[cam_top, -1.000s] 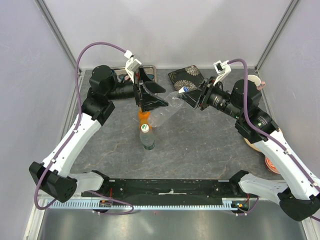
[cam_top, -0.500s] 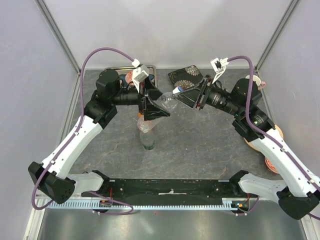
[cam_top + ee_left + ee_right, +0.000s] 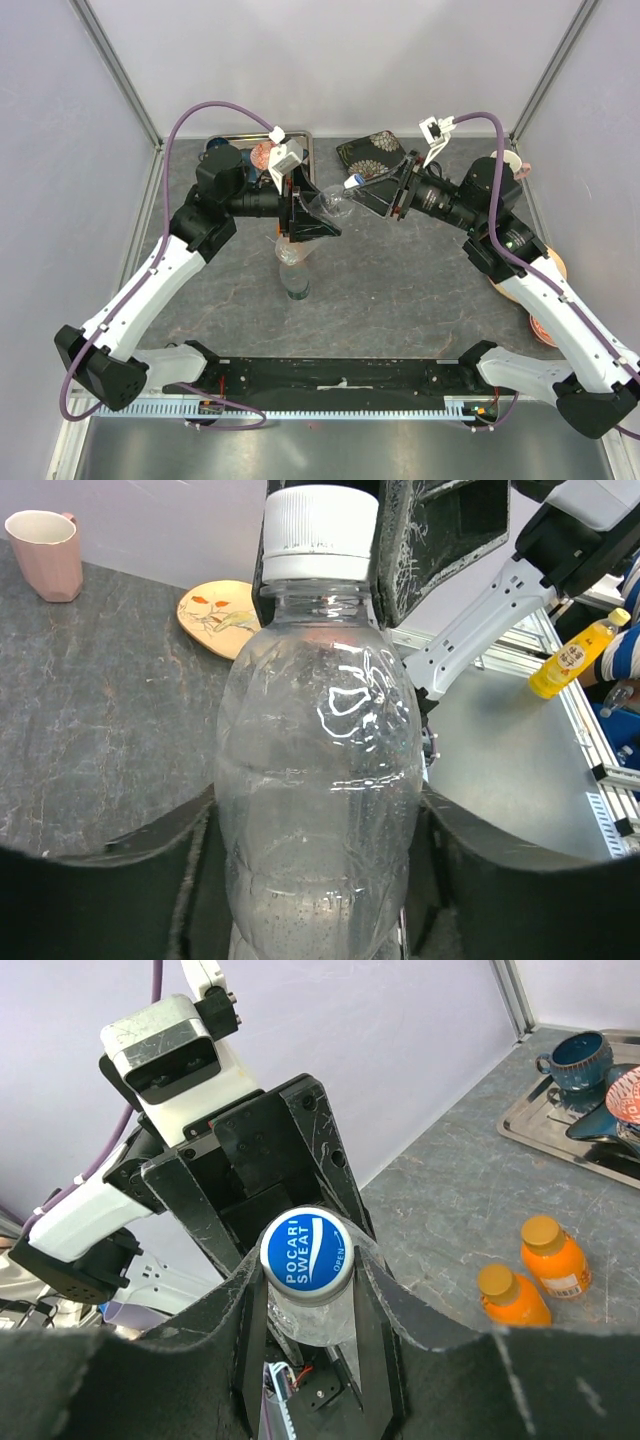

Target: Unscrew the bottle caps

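Blue and white plastic: the blue-and-white cap (image 3: 306,1250) has "POCARI SWEAT" in white letters on its blue top. The left wrist view shows its white, ribbed skirt. It sits on the neck of a clear bottle (image 3: 320,780) with a thin, rippled, see-through wall.

The bottle hangs in the air above the grey table (image 3: 420,290), between the two arms and toward the far side. Its long axis runs roughly level and across the table. The base is toward the left arm, and the cap points at the right arm and slightly away from the arm bases.

The left gripper (image 3: 312,211) is clamped around the bottle's body, with one finger pressed against each flank. The right gripper (image 3: 365,188) is closed on the cap, its fingers snug on either side. The cap's top faces straight back at that wrist's camera.

On the table beneath, two small orange bottles stand close together. The nearer orange cap (image 3: 497,1280) and the farther orange cap (image 3: 543,1230) are both on their necks. Beyond them a metal tray (image 3: 545,1138) holds a blue mug (image 3: 578,1060).
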You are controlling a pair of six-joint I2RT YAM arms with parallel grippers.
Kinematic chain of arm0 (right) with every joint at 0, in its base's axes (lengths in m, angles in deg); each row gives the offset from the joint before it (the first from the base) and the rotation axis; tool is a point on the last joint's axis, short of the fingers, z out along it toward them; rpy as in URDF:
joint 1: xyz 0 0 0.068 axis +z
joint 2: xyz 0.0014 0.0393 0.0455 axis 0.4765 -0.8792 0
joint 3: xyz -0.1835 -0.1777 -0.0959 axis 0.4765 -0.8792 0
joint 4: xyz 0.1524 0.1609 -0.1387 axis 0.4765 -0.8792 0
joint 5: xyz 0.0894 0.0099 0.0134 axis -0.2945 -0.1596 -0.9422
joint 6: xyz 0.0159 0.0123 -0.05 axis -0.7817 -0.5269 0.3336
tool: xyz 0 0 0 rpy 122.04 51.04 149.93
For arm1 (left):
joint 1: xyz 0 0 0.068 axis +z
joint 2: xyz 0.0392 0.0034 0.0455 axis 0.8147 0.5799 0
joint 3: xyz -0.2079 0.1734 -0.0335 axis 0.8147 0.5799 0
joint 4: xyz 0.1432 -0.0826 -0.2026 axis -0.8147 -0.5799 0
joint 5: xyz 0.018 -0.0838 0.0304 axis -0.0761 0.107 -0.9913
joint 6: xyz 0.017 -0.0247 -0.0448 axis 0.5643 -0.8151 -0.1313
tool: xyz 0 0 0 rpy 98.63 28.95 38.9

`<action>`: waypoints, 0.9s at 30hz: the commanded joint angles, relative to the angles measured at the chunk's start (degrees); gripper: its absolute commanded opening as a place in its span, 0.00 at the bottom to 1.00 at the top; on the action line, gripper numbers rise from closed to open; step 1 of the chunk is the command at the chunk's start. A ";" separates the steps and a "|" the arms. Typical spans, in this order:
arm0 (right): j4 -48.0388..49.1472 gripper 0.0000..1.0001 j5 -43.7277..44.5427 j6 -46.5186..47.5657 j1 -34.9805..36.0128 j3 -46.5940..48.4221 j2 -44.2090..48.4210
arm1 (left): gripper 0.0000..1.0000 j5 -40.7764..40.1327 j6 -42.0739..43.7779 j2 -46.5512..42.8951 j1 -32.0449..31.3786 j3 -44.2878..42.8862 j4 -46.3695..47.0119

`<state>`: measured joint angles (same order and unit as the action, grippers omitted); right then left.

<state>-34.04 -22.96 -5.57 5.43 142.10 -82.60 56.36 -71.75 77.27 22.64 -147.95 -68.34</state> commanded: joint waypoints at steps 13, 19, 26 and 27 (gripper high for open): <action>-11.53 0.98 17.16 5.11 0.12 13.07 0.04 | 0.47 -23.15 7.34 -5.20 -5.24 3.34 -0.34; -15.05 0.95 25.08 2.04 0.21 15.98 -1.45 | 0.47 -47.05 13.06 -5.90 -12.27 3.07 3.25; -14.88 0.82 27.90 -0.78 0.21 15.54 -2.95 | 0.42 -66.05 17.55 -5.20 -17.47 4.48 9.93; -14.35 0.81 27.90 -0.96 0.30 15.19 -3.04 | 0.42 -67.98 18.08 -4.85 -17.91 4.48 10.20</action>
<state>-49.10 2.29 -4.28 5.52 156.38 -84.99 2.33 -59.55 72.51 6.90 -143.60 -64.87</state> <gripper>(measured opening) 0.823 0.625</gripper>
